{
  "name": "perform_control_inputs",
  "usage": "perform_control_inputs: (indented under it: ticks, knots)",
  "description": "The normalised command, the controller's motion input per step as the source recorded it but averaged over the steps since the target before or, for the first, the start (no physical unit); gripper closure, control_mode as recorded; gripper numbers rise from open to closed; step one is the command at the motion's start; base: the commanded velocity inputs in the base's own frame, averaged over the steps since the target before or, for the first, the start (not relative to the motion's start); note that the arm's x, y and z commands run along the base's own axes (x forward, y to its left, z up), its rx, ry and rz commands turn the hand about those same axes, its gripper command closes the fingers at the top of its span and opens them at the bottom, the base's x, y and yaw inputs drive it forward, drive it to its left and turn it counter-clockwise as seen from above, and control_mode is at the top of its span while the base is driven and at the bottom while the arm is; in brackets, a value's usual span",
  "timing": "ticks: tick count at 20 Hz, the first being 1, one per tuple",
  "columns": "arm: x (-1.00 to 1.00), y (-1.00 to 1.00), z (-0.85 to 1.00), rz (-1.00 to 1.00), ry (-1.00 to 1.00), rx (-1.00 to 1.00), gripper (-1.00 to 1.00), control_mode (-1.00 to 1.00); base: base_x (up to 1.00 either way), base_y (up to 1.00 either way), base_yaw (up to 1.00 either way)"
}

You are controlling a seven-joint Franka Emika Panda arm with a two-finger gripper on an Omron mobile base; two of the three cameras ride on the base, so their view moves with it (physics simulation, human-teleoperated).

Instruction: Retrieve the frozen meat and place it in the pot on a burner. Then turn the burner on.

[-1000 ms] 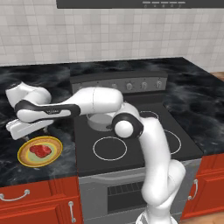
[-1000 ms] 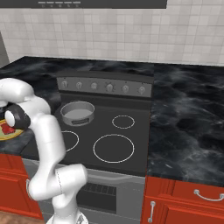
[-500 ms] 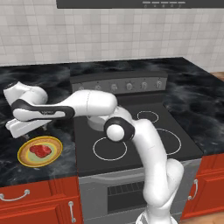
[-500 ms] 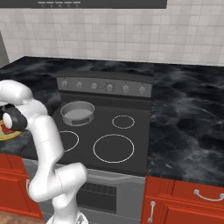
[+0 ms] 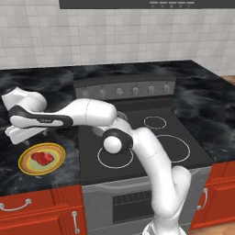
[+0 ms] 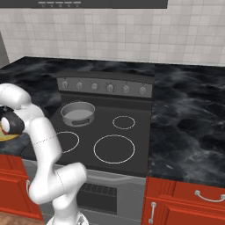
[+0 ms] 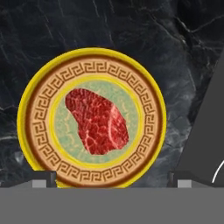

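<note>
Frozen meat (image 7: 97,121) lies centred on yellow-rimmed plate (image 7: 157,109), on the counter at 9 o'clock of cooktop (image 5: 137,137). Gripper (image 7: 111,181) hangs above, jaws wide, empty, likely aligning to grasp. Pot (image 6: 78,113) waits on the back-left burner, 10 o'clock.

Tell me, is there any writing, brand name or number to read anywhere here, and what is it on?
No readable text anywhere.
Plate: a ring of key-pattern ornament, not letters.
Stove knobs: any marks are too small to read.
Hood: pale marks along its front edge, too blurred to read.
</note>
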Motion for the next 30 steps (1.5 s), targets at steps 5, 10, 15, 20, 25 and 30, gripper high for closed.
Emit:
perform_control_inputs:
  ticks: [5,10,15,20,25,30]
  knots:
    - [0.14,0.22,-0.10,0.02,0.00,-0.01,-1.00,-1.00,0.00,0.00,0.00]
    - [0.05,0.14,-0.06,0.06,0.02,0.00,-1.00,-1.00,0.00,0.00,0.00]
    - [0.00,0.01,-0.19,0.12,0.04,-0.02,-1.00,-1.00,0.00,0.00,0.00]
    - [0.00,-0.05,-0.32,0.16,0.04,0.00,-1.00,-1.00,0.00,0.00,0.00]
    - [0.01,-0.03,-0.04,0.14,0.00,0.00,-1.00,-1.00,0.00,0.00,0.00]
    - [0.06,0.00,-0.12,0.18,0.03,0.00,-1.00,-1.00,0.00,0.00,0.00]
